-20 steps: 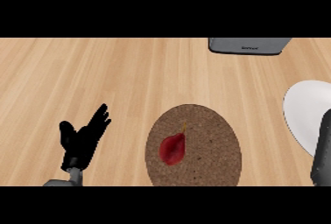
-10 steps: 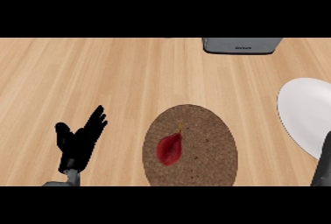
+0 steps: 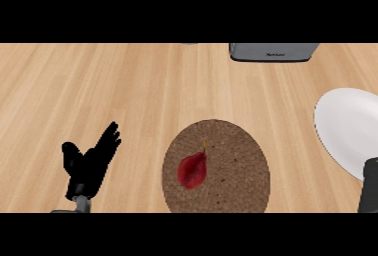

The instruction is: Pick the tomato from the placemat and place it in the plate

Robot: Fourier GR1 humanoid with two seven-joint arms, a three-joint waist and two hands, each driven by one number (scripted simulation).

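Note:
A red tomato [image 3: 192, 170] lies on the left half of a round brown placemat [image 3: 236, 170] near the counter's front edge. The white plate [image 3: 351, 127] sits to the right, cut off by the view's edge. My left hand [image 3: 88, 165] rests open, fingers up, left of the placemat and apart from it. Only a dark sliver of my right hand [image 3: 369, 185] shows at the lower right edge, just below the plate and well right of the tomato. Neither hand touches the tomato.
A grey appliance [image 3: 273, 51] stands at the back right edge of the wooden counter [image 3: 111, 90]. Bare wood stretches across the left and the middle behind the placemat.
The right hand has sunk lower at the right edge, uncovering more of the plate. The whole scene has slid slightly left in view. The left hand and tomato keep their places.

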